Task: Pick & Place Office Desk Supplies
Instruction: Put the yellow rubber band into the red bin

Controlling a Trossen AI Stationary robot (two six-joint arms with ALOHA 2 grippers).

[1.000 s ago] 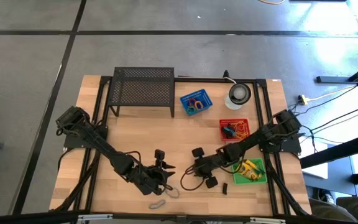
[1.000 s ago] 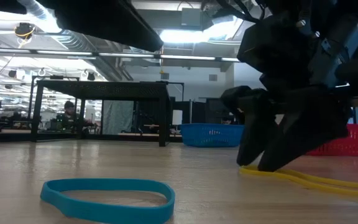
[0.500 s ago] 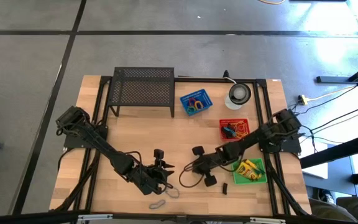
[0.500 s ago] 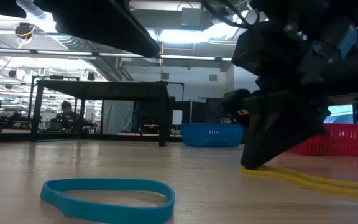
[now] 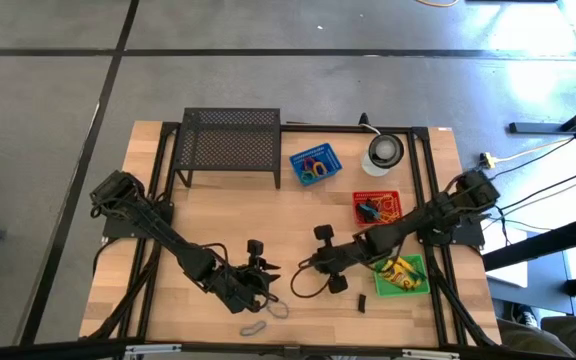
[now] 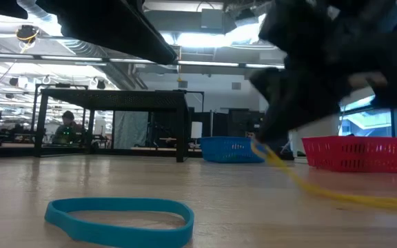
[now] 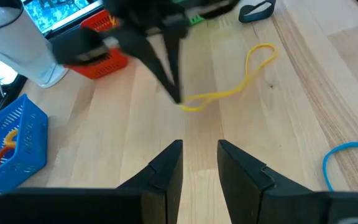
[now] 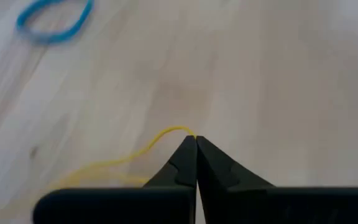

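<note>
A yellow rubber band (image 7: 253, 68) lies near the middle of the table's near half. My right gripper (image 8: 196, 142) is shut on one end of it, a little above the wood. My left gripper (image 7: 199, 155) hovers just left of it (image 5: 266, 282), open, with nothing between its fingers. A blue rubber band (image 6: 119, 219) lies flat near the front edge. A small black piece lies beside the right arm. A yellow crayon box (image 5: 400, 275) sits in a green tray at the right. My right gripper pinches the yellow band's looped end (image 8: 180, 130) between its two fingertips (image 7: 174, 93). The fingers slant down from the table's right. That end is lifted off the wood; the band slopes down from it (image 6: 302, 180), and its other end (image 7: 263, 53) rests on the table.
A blue basket (image 5: 315, 163) and a red basket (image 5: 377, 207) holding bands stand right of centre. A black mesh rack (image 5: 230, 145) stands at the far left, a white container with a dark top (image 5: 383, 152) at the far right. Bare wood lies between rack and grippers.
My right gripper has shut on the yellow band's end, tipped and gone up, raising that end off the table. The band's other end has stayed on the wood.
</note>
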